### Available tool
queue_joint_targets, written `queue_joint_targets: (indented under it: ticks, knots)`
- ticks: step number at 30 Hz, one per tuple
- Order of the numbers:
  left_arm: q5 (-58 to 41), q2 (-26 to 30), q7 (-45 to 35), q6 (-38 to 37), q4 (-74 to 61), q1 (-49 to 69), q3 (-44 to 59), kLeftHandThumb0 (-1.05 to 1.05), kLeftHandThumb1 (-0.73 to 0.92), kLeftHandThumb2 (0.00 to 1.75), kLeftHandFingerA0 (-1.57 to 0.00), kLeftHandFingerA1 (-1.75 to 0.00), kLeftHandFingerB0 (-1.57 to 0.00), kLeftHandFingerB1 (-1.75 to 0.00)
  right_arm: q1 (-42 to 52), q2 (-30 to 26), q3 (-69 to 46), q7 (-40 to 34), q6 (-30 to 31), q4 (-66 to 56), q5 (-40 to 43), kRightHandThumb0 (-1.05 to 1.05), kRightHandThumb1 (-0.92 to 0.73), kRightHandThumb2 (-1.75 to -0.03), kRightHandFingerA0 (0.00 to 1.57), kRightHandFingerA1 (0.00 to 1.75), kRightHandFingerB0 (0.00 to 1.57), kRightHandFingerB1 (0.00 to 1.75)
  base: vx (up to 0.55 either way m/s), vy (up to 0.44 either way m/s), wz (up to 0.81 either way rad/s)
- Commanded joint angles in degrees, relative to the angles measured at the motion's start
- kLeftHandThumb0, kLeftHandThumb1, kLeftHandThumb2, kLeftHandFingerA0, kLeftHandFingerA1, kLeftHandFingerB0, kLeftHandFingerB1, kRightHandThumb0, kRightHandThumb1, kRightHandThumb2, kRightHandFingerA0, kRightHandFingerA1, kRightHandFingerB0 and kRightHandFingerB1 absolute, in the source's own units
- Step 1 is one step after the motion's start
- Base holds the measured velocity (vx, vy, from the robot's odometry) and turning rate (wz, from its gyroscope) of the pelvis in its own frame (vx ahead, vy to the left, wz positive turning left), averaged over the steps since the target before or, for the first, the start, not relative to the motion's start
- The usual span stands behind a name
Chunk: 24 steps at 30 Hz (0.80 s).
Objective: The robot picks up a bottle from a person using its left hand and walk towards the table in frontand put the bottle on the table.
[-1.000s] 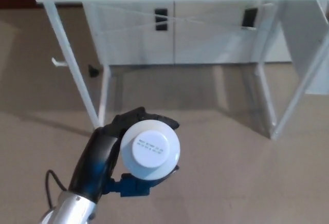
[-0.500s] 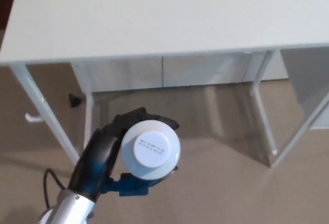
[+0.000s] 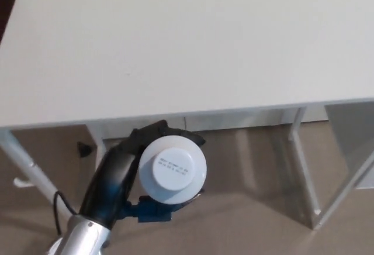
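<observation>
Plain office or lab room, I'd say: white table (image 3: 175, 50) on thin white legs (image 3: 305, 161), beige floor (image 3: 245, 208).

Showed white bottle (image 3: 172, 170), capped and upright, printed cap top facing upward; was clasped in left hand (image 3: 123, 164) above the floor, just short of broad white table's (image 3: 175, 50) near edge.

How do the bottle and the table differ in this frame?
The bottle is round, seen cap-up; the table is a broad flat slab. The bottle is held up in the left hand, not yet on the table; the table stands on the floor. Both are white.
</observation>
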Motion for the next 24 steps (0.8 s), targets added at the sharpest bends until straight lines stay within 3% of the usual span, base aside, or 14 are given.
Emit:
queue_joint_targets:
  ticks: [1,16,24]
  knots:
    - [-0.55,0.5,0.04,-0.28,-1.43,-0.78,0.77,-0.22,0.8,0.66,-1.44,-1.07,-1.26,-0.78,-0.34,-0.04,-0.22,-0.37,-0.04,0.68,-0.15,-0.37,-0.58,-0.87,0.51,0.58,0.44,0.53,0.09,-0.082,0.01]
    - [-1.46,-0.2,0.03,2.04,-2.86,-0.71,0.66,-0.22,0.81,0.66,-1.42,-1.08,-1.26,-0.8,1.08,-0.61,0.24,-0.15,-1.79,0.89,-0.55,-0.38,-0.57,-0.89,0.52,0.59,0.46,0.54,0.08,0.107,0.03]
    - [-1.69,-0.28,-0.28,1.96,-1.65,-1.9,0.77,-0.21,0.8,0.67,-1.42,-1.08,-1.27,-0.78,1.31,-0.59,-0.17,0.3,-2.06,1.39,0.02,-0.38,-0.58,-0.87,0.47,0.56,0.43,0.52,0.07,-0.105,0.07]
